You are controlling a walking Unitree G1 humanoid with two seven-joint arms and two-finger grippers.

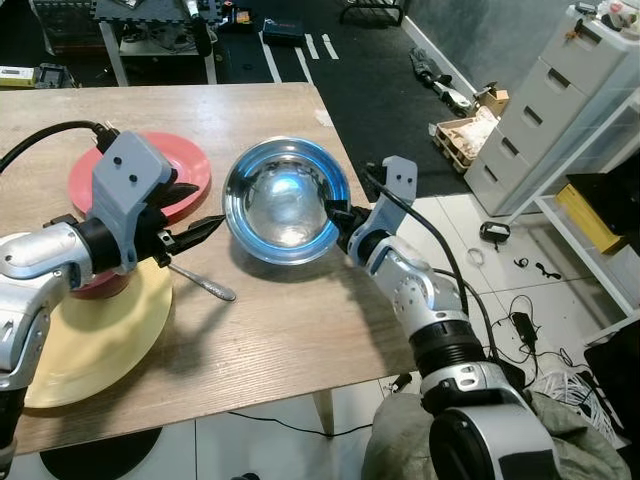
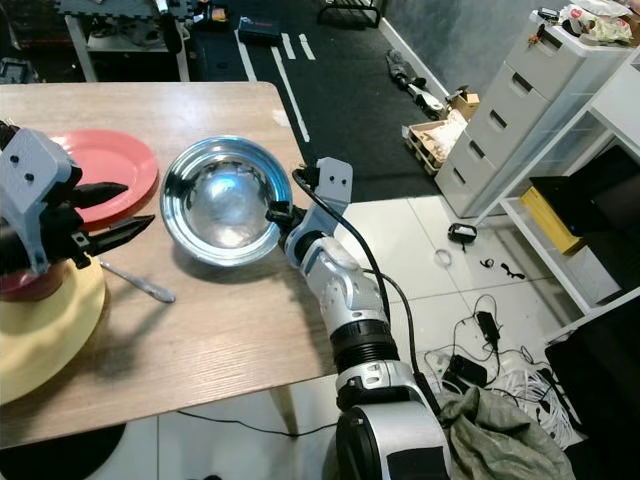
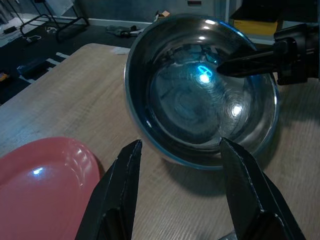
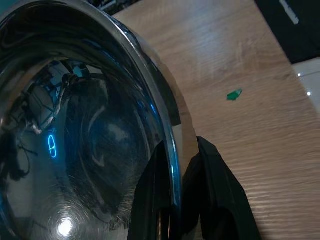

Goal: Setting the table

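The steel bowl (image 1: 286, 200) is held tilted just above the wooden bench (image 1: 300, 330), its rim pinched between the two fingers of the right hand (image 1: 336, 218), one finger inside the bowl and one outside, as the right wrist view shows up close. Across the bowl from that hand, the left hand (image 1: 193, 232) hovers with its fingers spread apart, holding nothing. Just below the left hand lies a spoon (image 1: 202, 283) on the bench. Behind the left hand rests a red plate (image 1: 190, 170), and under its arm a yellow plate (image 1: 110, 335) near the bench edge.
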